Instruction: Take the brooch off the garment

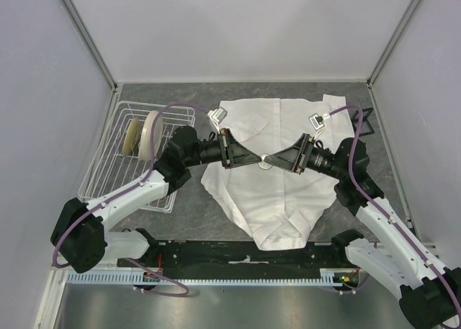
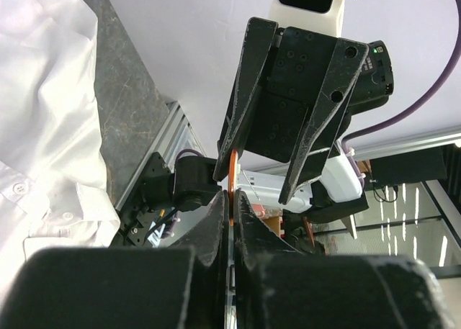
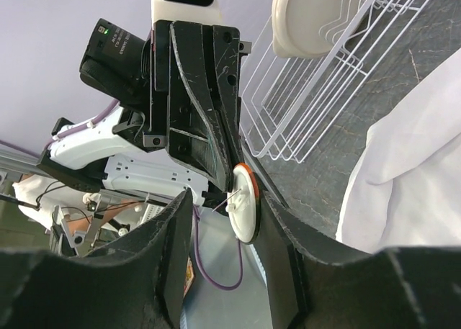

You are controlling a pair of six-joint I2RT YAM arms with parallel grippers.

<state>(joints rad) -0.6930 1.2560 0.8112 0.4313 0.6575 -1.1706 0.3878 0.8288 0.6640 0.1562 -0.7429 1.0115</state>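
Observation:
The white shirt (image 1: 284, 196) lies spread flat on the table. Both grippers meet just above its middle. My left gripper (image 1: 256, 160) is shut on the brooch (image 1: 265, 158), a tiny round disc. In the left wrist view the jaws (image 2: 230, 199) pinch its thin orange edge (image 2: 233, 172). In the right wrist view the brooch (image 3: 246, 212) shows a white back with its pin sticking out, held clear of the shirt (image 3: 410, 149). My right gripper (image 3: 225, 203) is open, with one finger on each side of the disc and the right finger (image 3: 284, 235) close against it.
A white wire rack (image 1: 108, 152) with cream plates (image 1: 148, 133) stands at the left, beside the left arm. A small black wire stand (image 1: 365, 124) sits at the shirt's right edge. Walls close in the table on three sides.

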